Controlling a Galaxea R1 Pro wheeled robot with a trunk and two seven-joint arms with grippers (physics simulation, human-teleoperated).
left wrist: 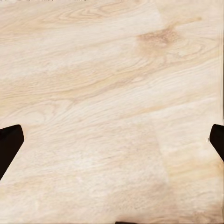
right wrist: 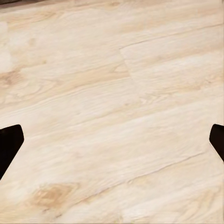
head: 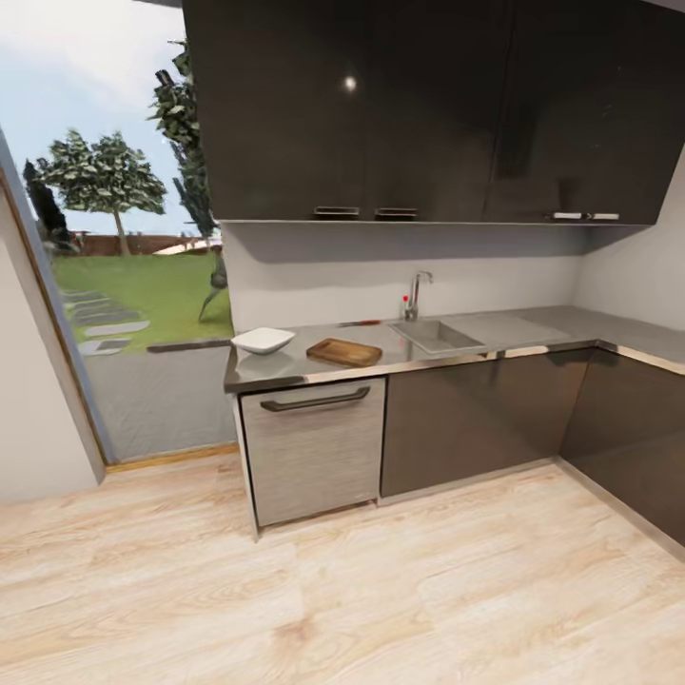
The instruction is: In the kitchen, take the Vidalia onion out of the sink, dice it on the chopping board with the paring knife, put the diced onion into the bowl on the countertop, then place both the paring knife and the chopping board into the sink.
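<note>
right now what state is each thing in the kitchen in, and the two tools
bowl: upright on the counter, looks empty
chopping board: flat on the counter between bowl and sink, nothing on it
sink: inside hidden from here
tap: no water seen running
upper cabinets: doors shut
lower cabinet doors: shut
left tool: open, empty, over the wood floor
right tool: open, empty, over the floor

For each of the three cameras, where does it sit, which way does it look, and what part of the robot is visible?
Head view: high, facing the kitchen countertop, sink, chopping board and bowl.
Left wrist view: looks down at the wooden floor; dark fingertips at both edges.
Right wrist view: likewise, floor and fingertips.
Shared: the same pale floor.
</note>
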